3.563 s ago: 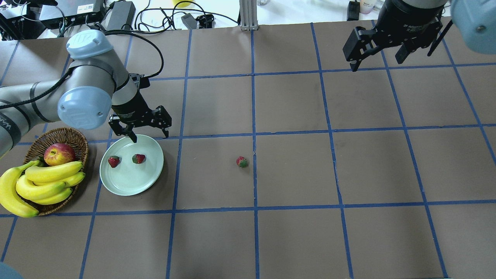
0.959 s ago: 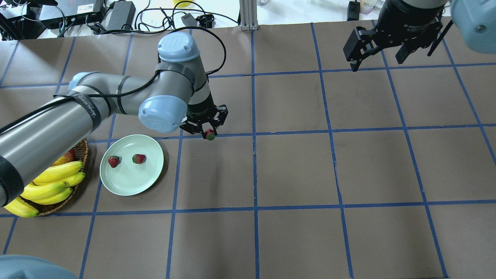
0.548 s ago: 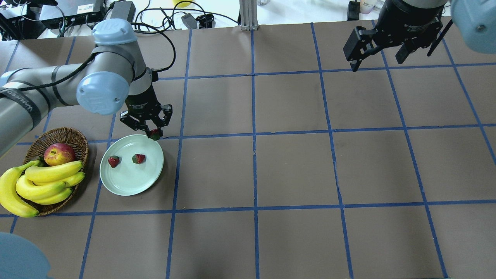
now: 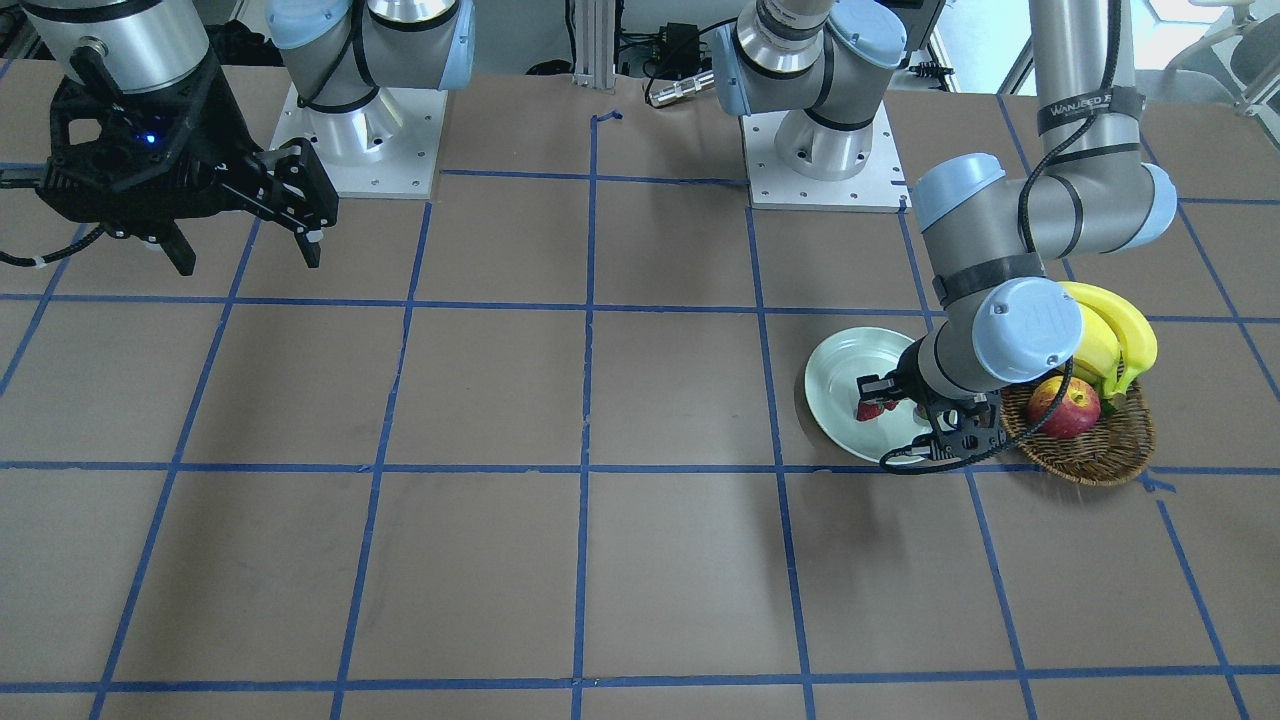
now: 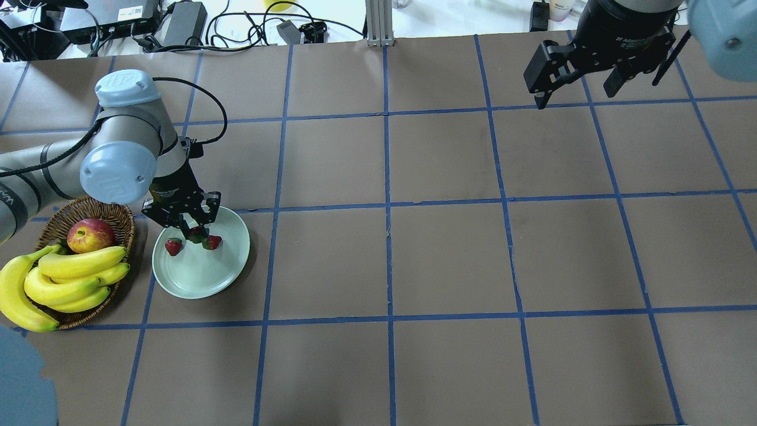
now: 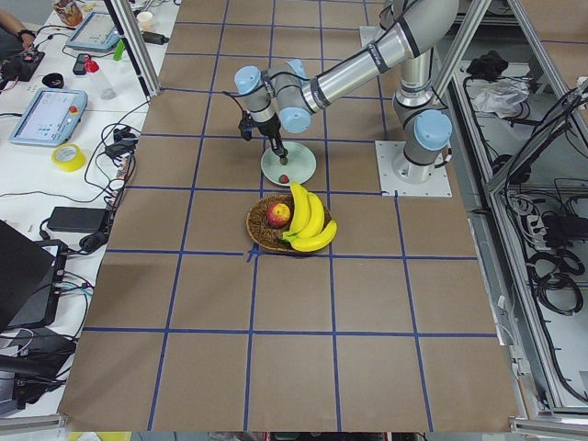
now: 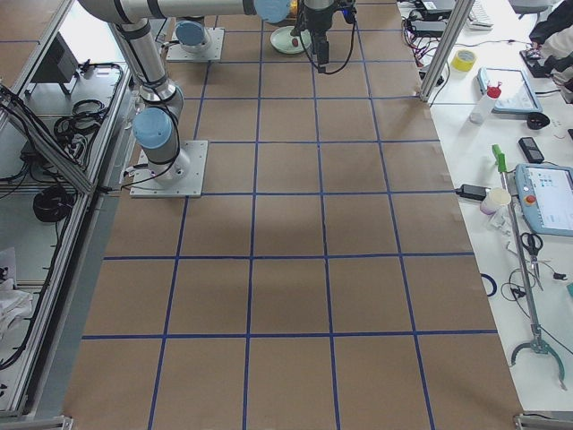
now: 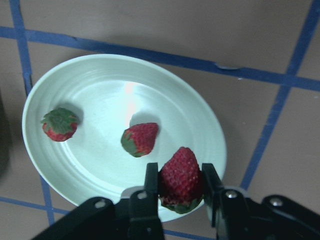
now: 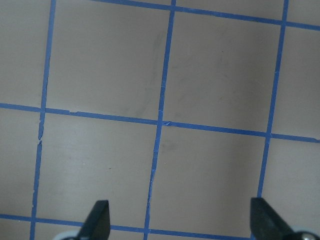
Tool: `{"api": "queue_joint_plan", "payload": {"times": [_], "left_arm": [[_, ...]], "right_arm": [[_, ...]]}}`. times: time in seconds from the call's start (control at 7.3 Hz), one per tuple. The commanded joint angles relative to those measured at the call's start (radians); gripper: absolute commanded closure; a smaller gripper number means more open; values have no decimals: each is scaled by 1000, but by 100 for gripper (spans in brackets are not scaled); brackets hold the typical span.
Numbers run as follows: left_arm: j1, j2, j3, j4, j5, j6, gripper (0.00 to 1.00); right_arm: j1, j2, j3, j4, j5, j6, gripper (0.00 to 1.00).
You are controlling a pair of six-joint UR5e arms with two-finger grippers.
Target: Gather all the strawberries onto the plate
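Observation:
The pale mint-green plate (image 5: 201,281) lies left of centre, beside the basket. Two strawberries (image 5: 173,246) (image 5: 213,242) lie on it; the left wrist view shows them too (image 8: 60,124) (image 8: 140,139). My left gripper (image 5: 197,232) is shut on the third strawberry (image 8: 181,176) and holds it just above the plate's (image 8: 125,65) far half, close to the other two. My right gripper (image 5: 575,97) hangs open and empty over the far right of the table, and only bare table shows between its fingers in the right wrist view (image 9: 181,222).
A brown wicker basket (image 5: 89,207) with a red-yellow apple (image 5: 90,235) and a bunch of bananas (image 5: 65,278) stands just left of the plate. Cables and power bricks (image 5: 183,21) lie beyond the table's far edge.
My left gripper took the strawberry from the table's middle, carried it left, and now holds it lower over the plate. The right arm has not moved.

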Motion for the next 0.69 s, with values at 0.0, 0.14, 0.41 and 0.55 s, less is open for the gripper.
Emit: {"api": "queue_joint_plan", "payload": {"times": [0.0,0.14,0.41,0.55], "left_arm": [[2,4,0,0,0,3,0],[2,13,8,1,-1,9,0],[-27,65,75,-23,-3,16,0],[-42,96,127,-69,-15,79,0]], "right_arm": [[0,0,0,-1,0,0,0],[0,0,0,-1,0,0,0],[0,0,0,1,0,0,0],[0,0,0,-1,0,0,0]]}}
